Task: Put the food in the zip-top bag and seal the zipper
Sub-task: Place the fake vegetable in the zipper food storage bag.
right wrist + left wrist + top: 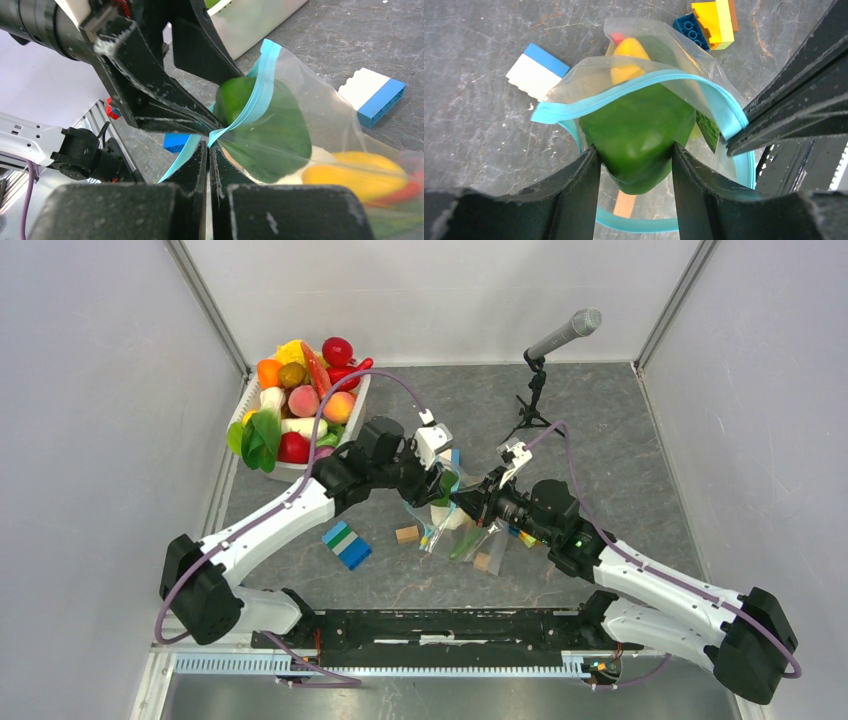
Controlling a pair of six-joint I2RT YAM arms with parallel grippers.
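Overhead view: both arms meet mid-table (pixel 620 440) over the zip-top bag (pixel 440 538), which they partly hide. A white tub (pixel 352 412) heaped w/ toy food (pixel 305 400) sits far left. A blue-green-white block (pixel 346 545) lies near the L arm.

Only the wrist cams show the grips. L wrist view: L gripper (pixel 634 152) is approx. half open, both fingers pressed on a glossy green pepper (pixel 636 130). The pepper sits in the bag's open mouth, w/ the strip looping round it.

R wrist view: R gripper (pixel 209 147) is closed flat, pinching the light-blue zipper (pixel 252 95) and holding that edge up.

The bag is clear and crinkly, mouth gaping. A yellow piece (pixel 357 177) and a red bit (pixel 410 186) lie deeper inside.
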